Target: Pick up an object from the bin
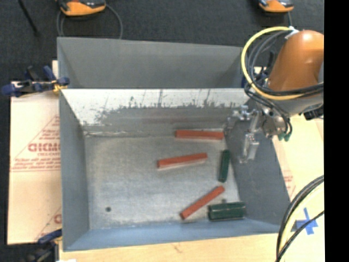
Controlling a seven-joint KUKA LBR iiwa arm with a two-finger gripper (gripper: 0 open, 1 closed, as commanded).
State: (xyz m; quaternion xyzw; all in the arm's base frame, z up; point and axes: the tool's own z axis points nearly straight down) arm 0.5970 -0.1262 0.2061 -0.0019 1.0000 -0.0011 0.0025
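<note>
Over at the right side of the bin [73, 168], we see the gripper [246, 141] hanging just up and right of a dark green bar [223, 166] whose long axis runs nearly top-to-bottom, and we honestly can't tell if the gripper's apart or together.

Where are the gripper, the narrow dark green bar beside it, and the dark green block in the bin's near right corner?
gripper [246, 150], camera view, at its tip.
narrow dark green bar [223, 166], camera view, middle of its length.
dark green block [226, 211], camera view, middle of its top face.
</note>
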